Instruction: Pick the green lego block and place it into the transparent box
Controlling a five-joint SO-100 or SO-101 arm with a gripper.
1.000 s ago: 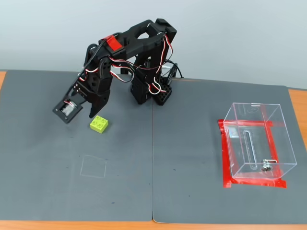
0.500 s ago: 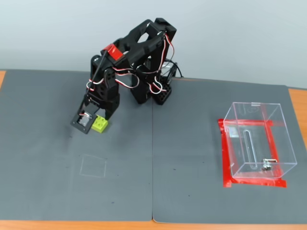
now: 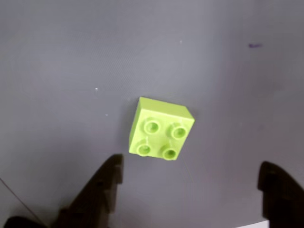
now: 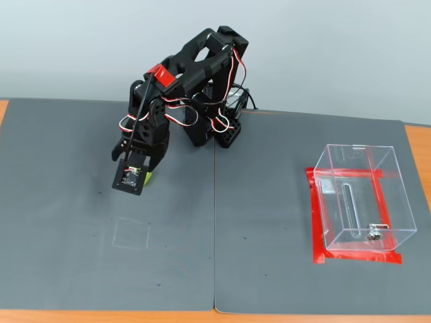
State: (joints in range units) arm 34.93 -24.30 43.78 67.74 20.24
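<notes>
The wrist view looks straight down, close on the table (image 3: 57,57); the fixed view, high and distant in front, shares that patch.

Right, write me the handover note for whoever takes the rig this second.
Claw: open, empty, hanging over the grey mat; in the wrist view its fingers stand on either side below the brick and do not touch it.
Green lego block: on the mat, studs up, slightly rotated against the claw's opening. In the fixed view only a sliver shows behind the claw, on the left half of the mat.
Transparent box: at the right side of the mat in the fixed view, on red tape, nothing inside.
Done: approach over the block.
Left: lower, close on the block, lift, carry right, drop it in the box.
</notes>
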